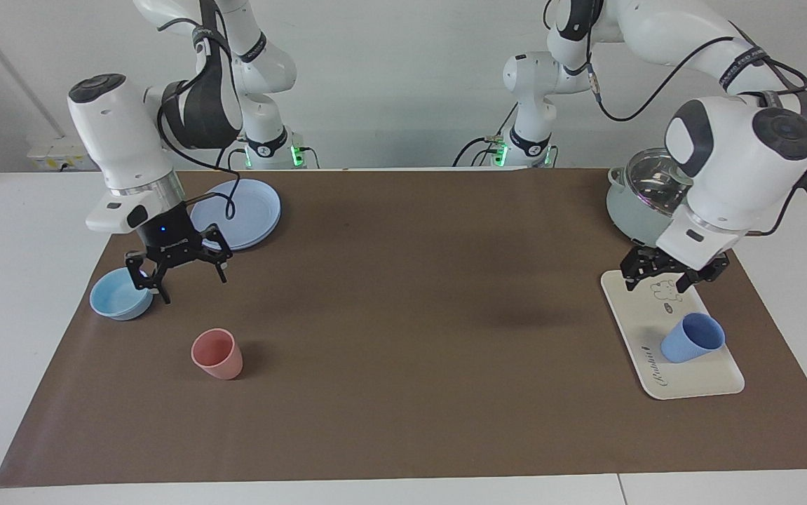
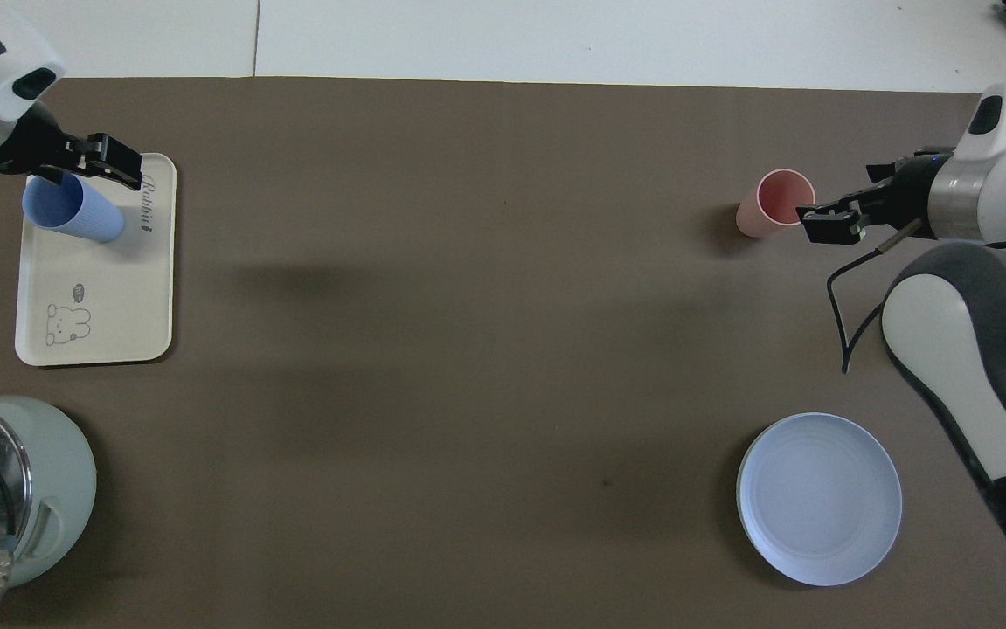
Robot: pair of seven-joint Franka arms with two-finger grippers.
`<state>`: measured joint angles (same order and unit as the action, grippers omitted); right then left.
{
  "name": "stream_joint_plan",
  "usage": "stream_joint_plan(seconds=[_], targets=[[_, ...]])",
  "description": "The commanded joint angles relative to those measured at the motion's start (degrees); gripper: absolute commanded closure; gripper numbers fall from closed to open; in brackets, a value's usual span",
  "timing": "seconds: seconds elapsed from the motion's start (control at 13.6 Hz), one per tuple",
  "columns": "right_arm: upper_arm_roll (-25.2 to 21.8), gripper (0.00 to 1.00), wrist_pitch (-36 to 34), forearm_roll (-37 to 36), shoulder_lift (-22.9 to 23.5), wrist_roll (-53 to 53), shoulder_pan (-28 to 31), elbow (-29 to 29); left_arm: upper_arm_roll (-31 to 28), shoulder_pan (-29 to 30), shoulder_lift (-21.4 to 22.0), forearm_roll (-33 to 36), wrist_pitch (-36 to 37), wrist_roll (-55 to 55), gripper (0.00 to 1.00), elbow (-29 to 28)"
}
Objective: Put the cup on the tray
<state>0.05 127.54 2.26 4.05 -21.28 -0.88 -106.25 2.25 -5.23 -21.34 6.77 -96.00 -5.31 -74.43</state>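
Observation:
The periwinkle-blue cup (image 1: 692, 338) stands upright on the cream-white tray (image 1: 697, 382) at the left arm's end of the table, on the part of the tray farther from the robots, near the cursive word. It also shows in the overhead view (image 2: 72, 208) on the tray (image 2: 100, 297). My left gripper (image 1: 669, 275) is open and empty, raised over the mat beside the tray, apart from the cup; it also shows in the overhead view (image 2: 109, 162). My right gripper (image 1: 182, 277) is open and empty, raised over the mat at the right arm's end (image 2: 856, 196).
A salmon-pink tumbler (image 1: 217, 354) stands on the brown mat. A light-blue bowl (image 1: 120, 294) sits beside the right gripper. A round blue plate (image 1: 242, 210) lies nearer the robots. A pale green pot with a glass lid (image 1: 638, 207) stands nearer the robots than the tray.

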Motion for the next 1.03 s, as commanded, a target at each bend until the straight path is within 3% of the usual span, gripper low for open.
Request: stream_joint_plan(seconds=[0.0,0.29,0.44,0.66,0.96], targets=[[0.5,0.0,-11.5,-6.5,-1.2,14.6,-1.2,3.8,0.2,-1.5,4.7,2.5,4.9,-2.3,0.05,-0.1],[1.6,0.0,-20.5,-6.2,-5.5,29.6,-1.6,4.0,0.1,0.9,12.1,-4.9,7.8,-5.2,0.05,-3.3],[1.6,0.0,-24.1,-5.9,-7.5,31.6,-1.3,5.6,0.0,4.0,14.7,-5.9,7.6,-10.1,0.05,-6.6],[0.2,0.0,-35.7,-3.9,-7.7,31.7,-0.6,13.2,0.0,7.8,15.4,-5.9,6.0,-14.1,0.05,-8.0],[-2.4,0.0,-40.0,-0.7,-8.3,30.9,0.3,15.6,0.1,7.6,15.4,-5.9,5.9,-11.5,0.02,-8.0]])
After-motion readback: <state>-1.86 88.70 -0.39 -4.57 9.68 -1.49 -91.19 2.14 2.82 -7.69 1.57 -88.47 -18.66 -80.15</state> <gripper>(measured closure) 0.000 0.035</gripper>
